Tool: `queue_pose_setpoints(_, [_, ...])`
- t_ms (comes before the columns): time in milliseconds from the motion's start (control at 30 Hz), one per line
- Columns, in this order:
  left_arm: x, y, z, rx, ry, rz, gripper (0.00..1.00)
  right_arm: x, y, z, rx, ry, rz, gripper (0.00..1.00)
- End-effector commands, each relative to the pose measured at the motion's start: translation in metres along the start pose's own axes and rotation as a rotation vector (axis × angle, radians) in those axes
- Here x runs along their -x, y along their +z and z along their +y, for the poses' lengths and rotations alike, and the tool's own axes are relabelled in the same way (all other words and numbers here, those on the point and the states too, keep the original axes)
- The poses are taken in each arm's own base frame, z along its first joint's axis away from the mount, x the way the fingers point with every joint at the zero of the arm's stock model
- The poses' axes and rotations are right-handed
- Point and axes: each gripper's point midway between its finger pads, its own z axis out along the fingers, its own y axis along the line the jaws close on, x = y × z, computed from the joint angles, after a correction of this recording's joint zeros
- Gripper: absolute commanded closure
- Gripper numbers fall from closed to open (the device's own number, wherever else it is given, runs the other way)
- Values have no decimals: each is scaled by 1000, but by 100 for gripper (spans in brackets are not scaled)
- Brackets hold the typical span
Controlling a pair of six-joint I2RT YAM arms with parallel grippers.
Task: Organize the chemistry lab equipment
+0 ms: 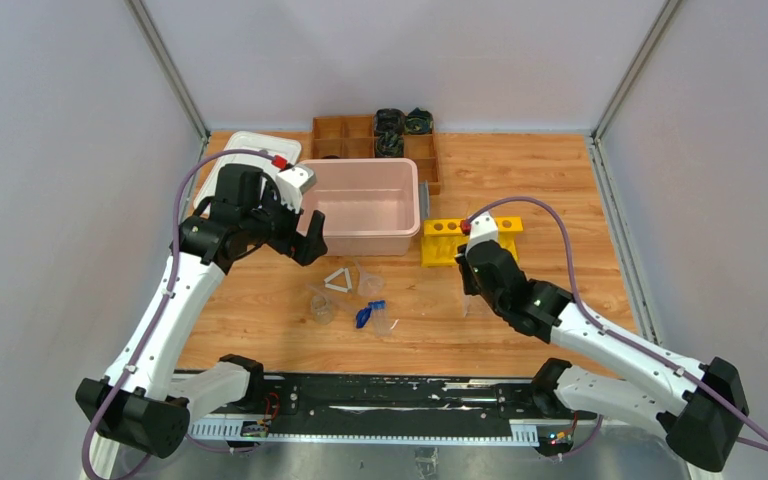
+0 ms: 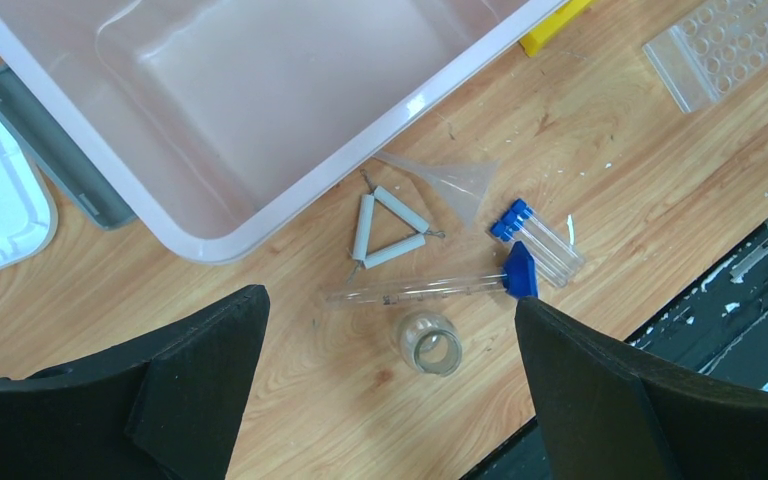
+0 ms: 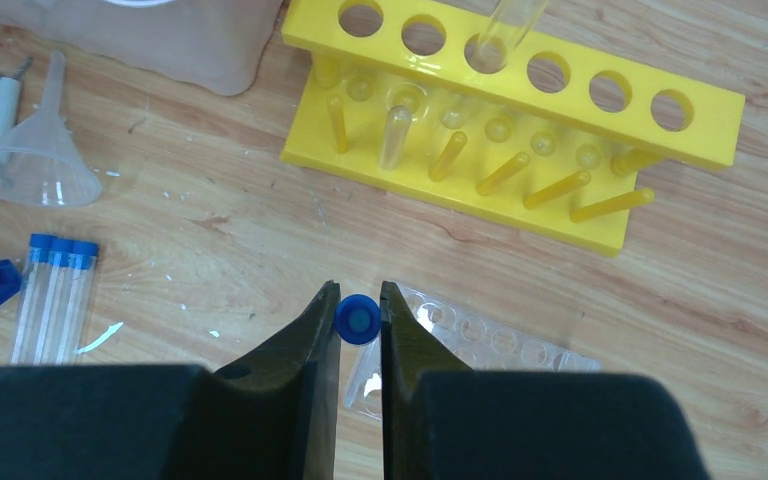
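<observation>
Pinched end-on in the clenched right claw (image 3: pixel 359 292), near the yellow plastic tube rack (image 3: pixel 705 130): a small clear tube with a blue cap (image 3: pixel 358 321), cap toward the lens, its length hidden behind it. Under the wide-spread, empty left claw (image 2: pixel 390 300), flat on the wooden desk (image 2: pixel 610 150): a long clear tube (image 2: pixel 410 290), the end with a blue wedge-shaped piece (image 2: pixel 521 272) toward three blue-capped tubes (image 2: pixel 542 240) lying side by side, beside a white rod-sided triangle (image 2: pixel 385 228), a clear funnel (image 2: pixel 460 180) with spout toward the pink tub (image 2: pixel 430 98), and a small clear beaker (image 2: pixel 430 342).

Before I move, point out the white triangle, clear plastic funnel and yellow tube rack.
White triangle (image 2: pixel 364 225): left wrist, left rod.
Clear plastic funnel (image 3: pixel 35 172): right wrist, cone wall.
Yellow tube rack (image 3: pixel 516 66): right wrist, top plate.
</observation>
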Motion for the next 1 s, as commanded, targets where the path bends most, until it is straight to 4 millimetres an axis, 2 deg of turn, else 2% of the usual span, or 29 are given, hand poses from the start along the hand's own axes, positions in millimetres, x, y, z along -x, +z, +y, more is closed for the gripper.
queue_pose_setpoints(0, [1,-4,-2,-9,0,-11,0,-9,8,-15,-102,14,25,100])
queue_pose_setpoints(200, [2,-4,-2,-7,1,-11,0,-33,10,-34,-214,52,38,100])
queue_pose_setpoints(300, [2,-3,-1,-7,-3,-10,0,-38,12,-37,-231,75,8,100])
queue_pose_setpoints(867, [3,-3,0,-2,4,-7,0,-68,33,-31,-227,117,15,100])
queue_pose_setpoints(967, [3,-2,1,-2,5,-5,0,-67,37,-28,-220,132,7,100])
